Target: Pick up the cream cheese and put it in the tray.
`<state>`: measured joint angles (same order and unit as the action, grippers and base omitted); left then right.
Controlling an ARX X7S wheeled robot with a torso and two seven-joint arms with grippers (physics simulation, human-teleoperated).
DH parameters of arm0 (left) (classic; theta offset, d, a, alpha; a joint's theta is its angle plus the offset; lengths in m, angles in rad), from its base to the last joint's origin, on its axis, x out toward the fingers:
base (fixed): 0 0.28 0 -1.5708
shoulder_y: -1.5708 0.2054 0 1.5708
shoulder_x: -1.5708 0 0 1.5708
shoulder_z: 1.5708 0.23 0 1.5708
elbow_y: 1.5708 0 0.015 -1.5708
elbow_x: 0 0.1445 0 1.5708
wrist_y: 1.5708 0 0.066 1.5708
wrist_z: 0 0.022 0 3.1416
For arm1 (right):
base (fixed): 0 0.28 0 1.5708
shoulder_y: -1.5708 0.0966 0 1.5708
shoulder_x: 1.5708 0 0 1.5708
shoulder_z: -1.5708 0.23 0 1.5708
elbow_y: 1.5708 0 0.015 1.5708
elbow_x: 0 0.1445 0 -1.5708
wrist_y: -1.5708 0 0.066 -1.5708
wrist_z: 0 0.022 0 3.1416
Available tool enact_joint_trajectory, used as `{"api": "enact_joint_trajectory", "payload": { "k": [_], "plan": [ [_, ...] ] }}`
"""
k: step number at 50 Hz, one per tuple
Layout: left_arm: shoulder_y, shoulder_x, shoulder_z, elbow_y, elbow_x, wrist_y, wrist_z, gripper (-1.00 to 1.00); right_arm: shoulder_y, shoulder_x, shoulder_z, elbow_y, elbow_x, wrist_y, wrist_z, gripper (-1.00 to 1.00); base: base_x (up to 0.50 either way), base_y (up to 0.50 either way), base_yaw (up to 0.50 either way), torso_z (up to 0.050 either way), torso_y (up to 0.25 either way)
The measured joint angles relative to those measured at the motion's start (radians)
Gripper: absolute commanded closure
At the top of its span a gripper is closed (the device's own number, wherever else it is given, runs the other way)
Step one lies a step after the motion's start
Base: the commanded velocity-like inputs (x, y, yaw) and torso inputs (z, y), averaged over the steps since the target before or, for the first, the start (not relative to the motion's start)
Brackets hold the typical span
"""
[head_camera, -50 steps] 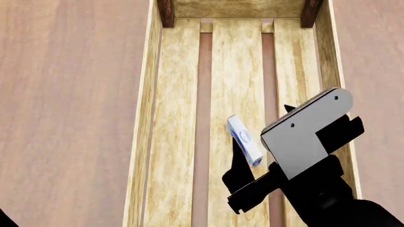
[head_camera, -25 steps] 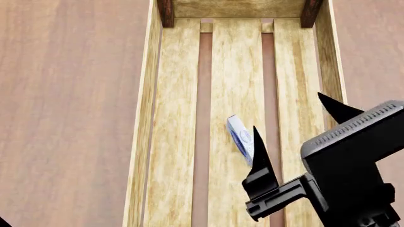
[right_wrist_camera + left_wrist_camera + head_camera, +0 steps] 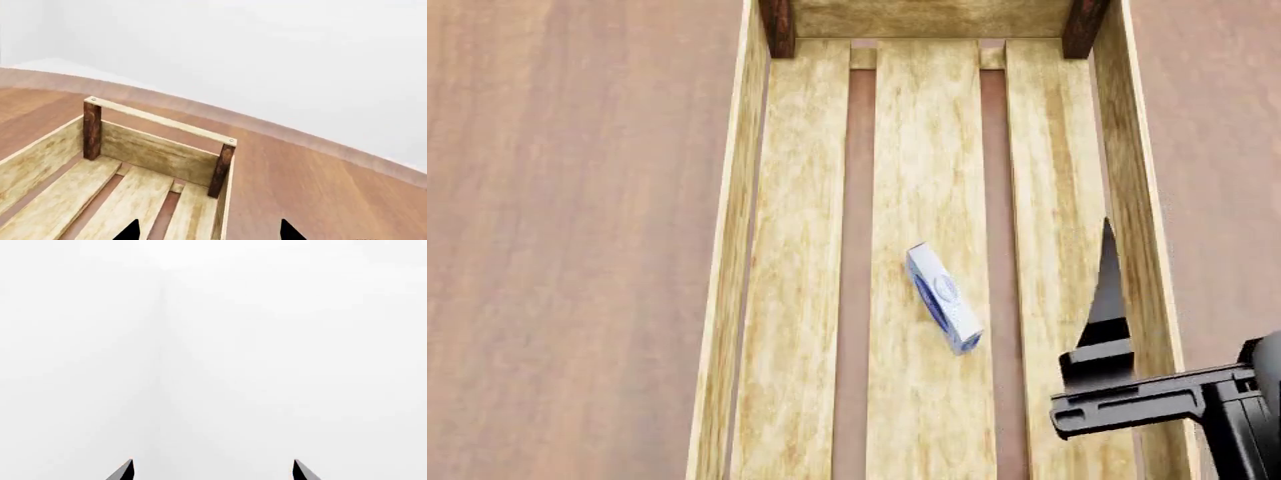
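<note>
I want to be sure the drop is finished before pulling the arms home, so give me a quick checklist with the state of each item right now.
1. cream cheese inside the tray: ok.
2. Box resting on the middle slat, clear of the side walls: ok.
3. right gripper open, holding nothing: ok.
4. Right gripper apart from the box: ok.
5. left gripper open and empty: ok.
6. Space around the left arm: cannot tell, its camera shows only blank white.
</note>
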<state>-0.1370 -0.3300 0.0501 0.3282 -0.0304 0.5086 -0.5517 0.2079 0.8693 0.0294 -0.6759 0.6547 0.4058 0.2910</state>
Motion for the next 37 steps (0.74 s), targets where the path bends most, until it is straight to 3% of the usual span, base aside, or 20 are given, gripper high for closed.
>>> {"api": "enact_joint_trajectory", "payload": {
  "k": [15,37],
  "plan": [
    [-0.221,-0.051,0.028,0.233,-0.151,-0.361,0.037,-1.0,0.001,-0.114,0.097,0.067,-0.083,-0.117,0.132,-1.0,0.0,0.0,0.0,0.0,0.0],
    [-0.447,-0.095,0.028,0.48,-0.306,-0.677,-0.005,-1.0,0.049,-0.179,0.2,0.024,-0.097,-0.173,0.255,-1.0,0.0,0.0,0.0,0.0,0.0]
  ]
}}
